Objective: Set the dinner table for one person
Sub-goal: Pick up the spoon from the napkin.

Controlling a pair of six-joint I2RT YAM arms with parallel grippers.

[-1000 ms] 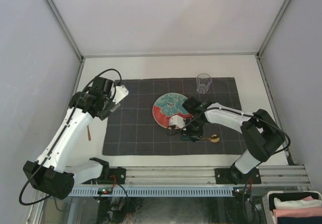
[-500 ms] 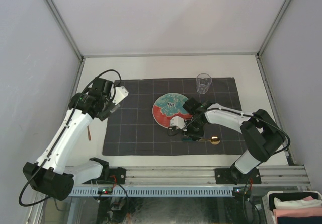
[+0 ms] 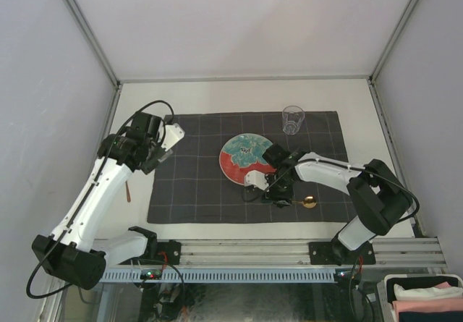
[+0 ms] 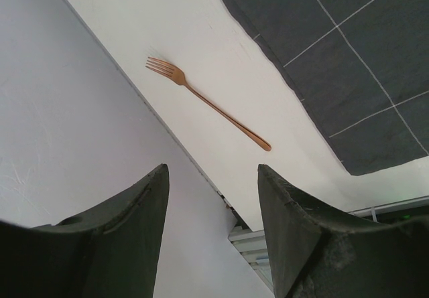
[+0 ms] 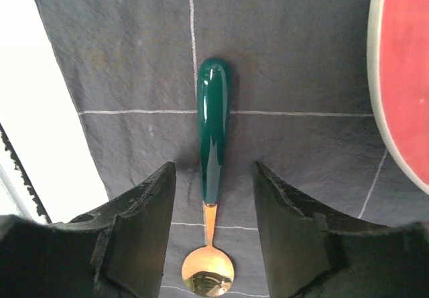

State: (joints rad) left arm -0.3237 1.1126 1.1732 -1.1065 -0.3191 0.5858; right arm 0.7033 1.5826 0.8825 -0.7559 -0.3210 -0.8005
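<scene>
Spoon (image 5: 213,130) lies on cloth (image 5: 120,57) crosswise in front of the plate's right side, not yet where a diner wants it; right pincer (image 5: 213,172) straddles it, spread, gripping nothing. Left pincer (image 4: 211,177) gapes empty over the fork (image 4: 208,104), off-cloth at the surface (image 4: 221,43) left edge.

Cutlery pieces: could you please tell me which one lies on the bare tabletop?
The copper fork, left of the dark checked cloth; the green-handled spoon lies on that cloth beside the plate.
</scene>
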